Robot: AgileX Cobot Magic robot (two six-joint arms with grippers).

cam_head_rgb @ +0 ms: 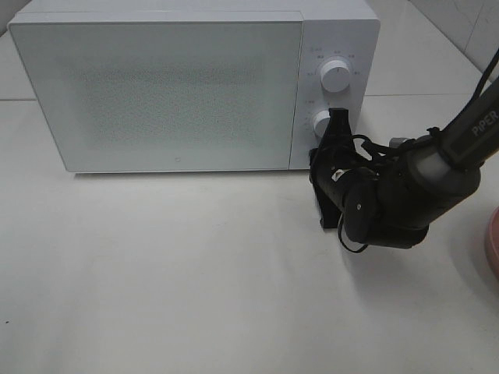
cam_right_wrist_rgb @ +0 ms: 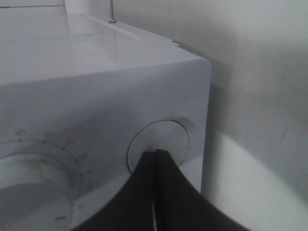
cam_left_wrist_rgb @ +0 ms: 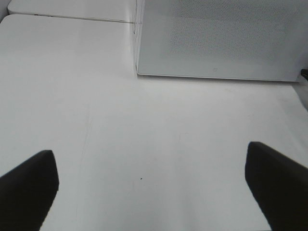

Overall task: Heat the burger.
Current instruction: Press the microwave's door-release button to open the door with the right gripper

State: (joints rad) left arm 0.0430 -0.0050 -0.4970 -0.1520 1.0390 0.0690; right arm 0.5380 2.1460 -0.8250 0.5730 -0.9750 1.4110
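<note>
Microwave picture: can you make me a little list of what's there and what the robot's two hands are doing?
microwave: white, door shut
lower knob: right gripper's tips are at it
right gripper: shut
left gripper: open, holding nothing, over the white table
pink plate: at the right edge of the high view, mostly cut off
burger: not in sight

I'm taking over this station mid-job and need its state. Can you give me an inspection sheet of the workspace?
Surface: white table, bare in front of the microwave door.
Job's things: microwave with its door closed; burger not in view.
Clutter: edge of a pink plate at the far right.
Hands: right hand shut, tips at the lower knob; left hand open above bare table.
Cables: black cable loops at the right arm's wrist.
Surroundings: pale tiles behind the table.
</note>
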